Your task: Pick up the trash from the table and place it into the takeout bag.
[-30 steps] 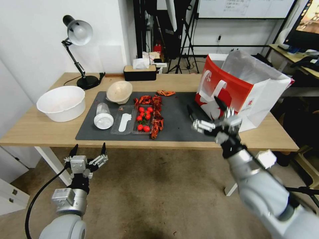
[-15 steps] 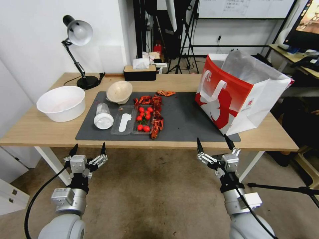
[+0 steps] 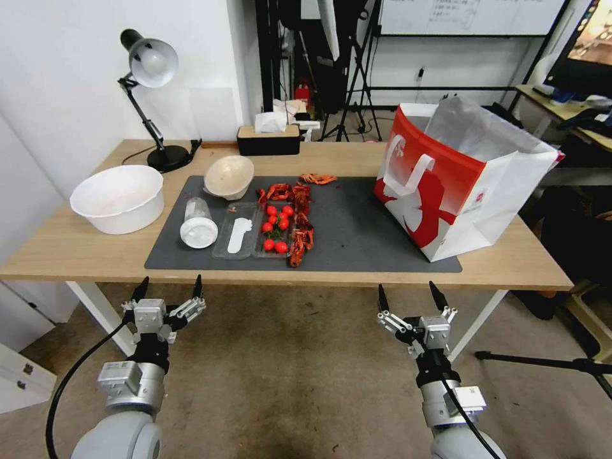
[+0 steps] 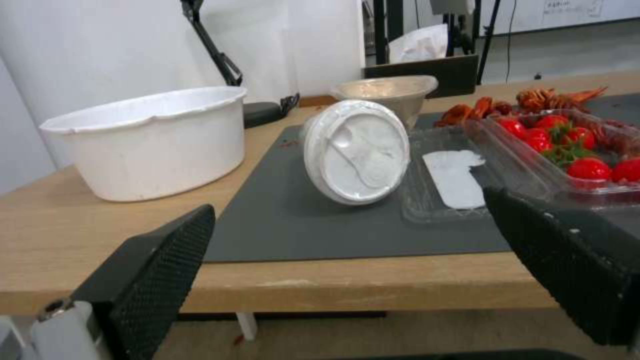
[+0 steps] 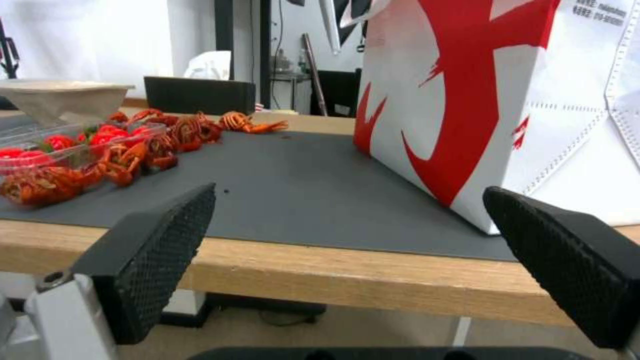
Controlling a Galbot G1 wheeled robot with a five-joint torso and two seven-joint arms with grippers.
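Wood table (image 3: 76, 252) front edge unobstructed; left gripper (image 3: 167, 287), right gripper (image 3: 410, 297) below it, jaws spread, apparently empty.

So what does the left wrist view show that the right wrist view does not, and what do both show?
Left wrist view alone: the large white plastic bowl, the clear white-lidded cup lying on its side, and the open left claw.

Right wrist view alone: the red-and-white paper takeout bag standing on the dark grey mat, and the open right claw.

Both: the light-wood table, the clear tray of red cherry tomatoes, the red crayfish shells and the beige bowl.
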